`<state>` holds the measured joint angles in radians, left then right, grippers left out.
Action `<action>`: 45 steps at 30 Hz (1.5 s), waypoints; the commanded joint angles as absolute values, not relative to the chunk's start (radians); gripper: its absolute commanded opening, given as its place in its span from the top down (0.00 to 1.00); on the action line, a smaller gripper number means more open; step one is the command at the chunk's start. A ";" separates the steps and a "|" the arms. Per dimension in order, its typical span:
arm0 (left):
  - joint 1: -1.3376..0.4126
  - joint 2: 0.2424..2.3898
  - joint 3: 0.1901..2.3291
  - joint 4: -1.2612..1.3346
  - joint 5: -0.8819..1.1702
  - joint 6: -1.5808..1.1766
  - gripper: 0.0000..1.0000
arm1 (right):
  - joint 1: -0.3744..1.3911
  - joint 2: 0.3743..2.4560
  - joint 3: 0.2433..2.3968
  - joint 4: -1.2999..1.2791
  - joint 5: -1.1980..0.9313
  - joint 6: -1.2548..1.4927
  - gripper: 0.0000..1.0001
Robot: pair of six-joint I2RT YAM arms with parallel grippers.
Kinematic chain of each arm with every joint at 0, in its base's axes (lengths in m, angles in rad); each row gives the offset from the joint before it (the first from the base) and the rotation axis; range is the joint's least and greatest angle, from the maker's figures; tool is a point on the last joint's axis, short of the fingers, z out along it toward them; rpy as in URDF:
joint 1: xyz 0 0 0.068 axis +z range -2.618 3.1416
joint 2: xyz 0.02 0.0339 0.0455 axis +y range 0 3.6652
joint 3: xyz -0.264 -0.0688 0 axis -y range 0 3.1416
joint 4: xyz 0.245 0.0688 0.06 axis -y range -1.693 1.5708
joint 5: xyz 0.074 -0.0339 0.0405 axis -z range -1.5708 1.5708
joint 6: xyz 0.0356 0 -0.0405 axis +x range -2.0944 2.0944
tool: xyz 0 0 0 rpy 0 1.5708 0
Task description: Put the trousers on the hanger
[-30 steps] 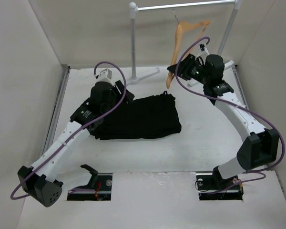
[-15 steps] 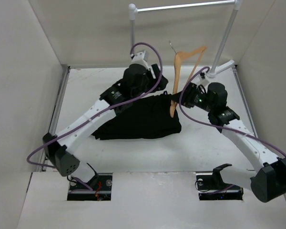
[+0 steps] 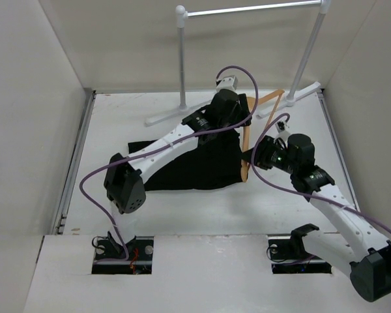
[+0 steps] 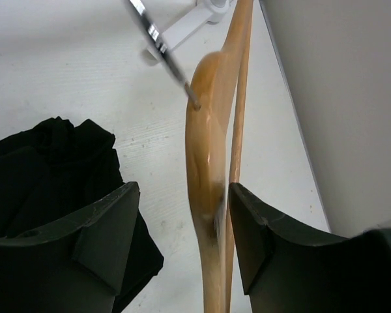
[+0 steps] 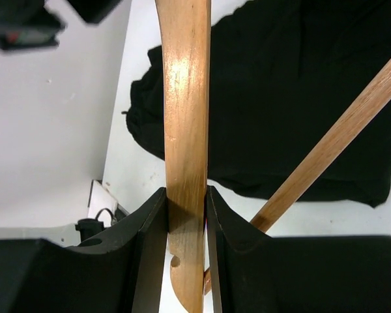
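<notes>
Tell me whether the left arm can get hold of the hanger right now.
Probably yes: the left gripper stands open around the hanger with nothing between, and the right gripper holds it steady.

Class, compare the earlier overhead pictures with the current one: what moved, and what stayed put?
The right gripper, still clamped on the hanger, brought it down from near the clothes rail to the right edge of the trousers. The left gripper swung across from the trousers' left side and now straddles the hanger, jaws open. The trousers and clothes rail stayed put.
</notes>
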<state>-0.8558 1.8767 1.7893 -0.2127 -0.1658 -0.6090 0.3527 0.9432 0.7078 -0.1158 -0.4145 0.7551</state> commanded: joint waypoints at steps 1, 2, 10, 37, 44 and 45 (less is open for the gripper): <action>-0.855 1.888 1.877 -0.166 -0.186 -0.600 0.48 | 0.363 0.897 0.695 -0.106 -0.394 0.716 0.88; -0.855 1.899 1.885 -0.164 -0.181 -0.603 0.49 | 0.363 0.890 0.690 -0.123 -0.391 0.712 0.88; -0.874 1.898 1.818 -0.127 -0.192 -0.656 0.95 | 0.361 0.841 0.690 -0.302 -0.301 0.681 0.88; -1.036 1.801 1.177 0.319 -0.752 -0.968 1.00 | 0.223 1.257 0.813 -0.163 -0.204 0.681 0.68; -0.995 1.816 1.129 0.359 -0.709 -1.005 1.00 | 0.257 1.514 0.914 -0.054 -0.244 0.666 0.58; -0.990 1.818 1.127 0.359 -0.701 -1.006 1.00 | 0.265 1.531 0.925 -0.046 -0.244 0.664 0.56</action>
<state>-1.0042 1.8530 1.1431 0.3428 -0.6884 -0.9863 0.2386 1.4998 0.8577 -0.1619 -0.2287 0.6788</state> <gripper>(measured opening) 0.142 0.428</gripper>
